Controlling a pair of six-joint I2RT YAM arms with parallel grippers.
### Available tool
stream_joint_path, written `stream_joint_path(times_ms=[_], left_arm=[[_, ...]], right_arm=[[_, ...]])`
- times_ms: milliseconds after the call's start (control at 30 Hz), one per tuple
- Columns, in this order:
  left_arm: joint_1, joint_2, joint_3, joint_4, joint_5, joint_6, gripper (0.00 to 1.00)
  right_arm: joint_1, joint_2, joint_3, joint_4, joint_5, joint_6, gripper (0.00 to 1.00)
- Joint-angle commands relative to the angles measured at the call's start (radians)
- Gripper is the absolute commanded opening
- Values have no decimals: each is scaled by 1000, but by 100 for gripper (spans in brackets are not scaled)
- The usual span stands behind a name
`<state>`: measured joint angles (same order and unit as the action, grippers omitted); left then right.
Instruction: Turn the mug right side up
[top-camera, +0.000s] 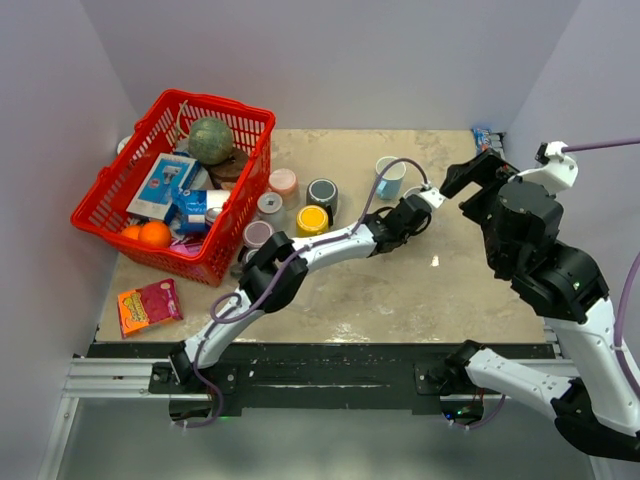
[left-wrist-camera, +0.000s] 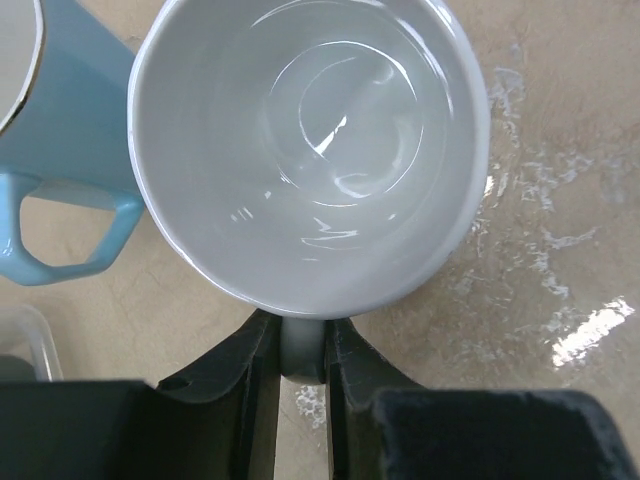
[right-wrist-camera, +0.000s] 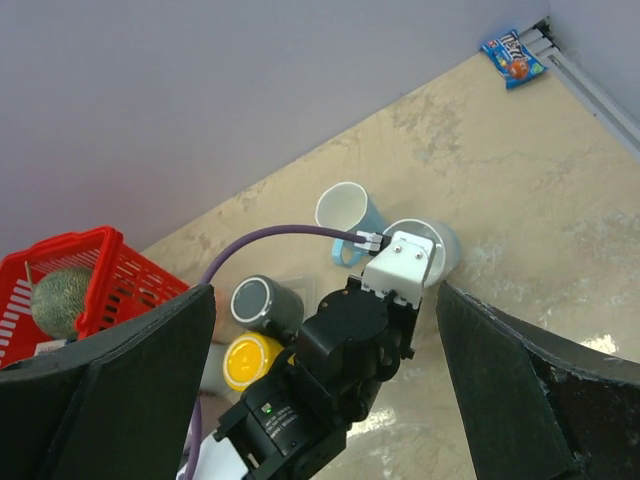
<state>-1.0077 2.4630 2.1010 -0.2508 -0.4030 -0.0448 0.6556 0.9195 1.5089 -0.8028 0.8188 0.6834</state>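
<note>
The white mug (left-wrist-camera: 310, 150) stands on the table with its open mouth facing up, and I look straight into its empty inside. My left gripper (left-wrist-camera: 300, 345) is shut on the mug's handle, which is pinched between the two black fingers. In the top view the left gripper (top-camera: 415, 212) covers most of the mug. The mug's rim shows in the right wrist view (right-wrist-camera: 447, 247) behind the left wrist. My right gripper (right-wrist-camera: 325, 380) is open wide and empty, held high above the table to the right of the mug (top-camera: 480, 185).
A light blue mug (left-wrist-camera: 70, 130) stands upright just left of the white one (top-camera: 390, 177). A dark grey cup (top-camera: 322, 195), a yellow cup (top-camera: 312, 219) and pinkish cups stand by the red basket (top-camera: 100, 215). A blue snack packet (right-wrist-camera: 512, 52) lies at the far right corner.
</note>
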Motion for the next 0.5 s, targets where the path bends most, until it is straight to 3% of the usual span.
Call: stream_joint_path(times_ms=[0, 300, 467], left_arm=[[-23, 0, 77, 134, -143, 111, 0], [-23, 57, 148, 73, -91, 111, 0], [-23, 63, 172, 53, -74, 106, 14]], right_arm=[[1, -24, 28, -44, 20, 59, 95], [2, -65, 8, -76, 22, 94, 96], [1, -79, -12, -79, 14, 108, 96]])
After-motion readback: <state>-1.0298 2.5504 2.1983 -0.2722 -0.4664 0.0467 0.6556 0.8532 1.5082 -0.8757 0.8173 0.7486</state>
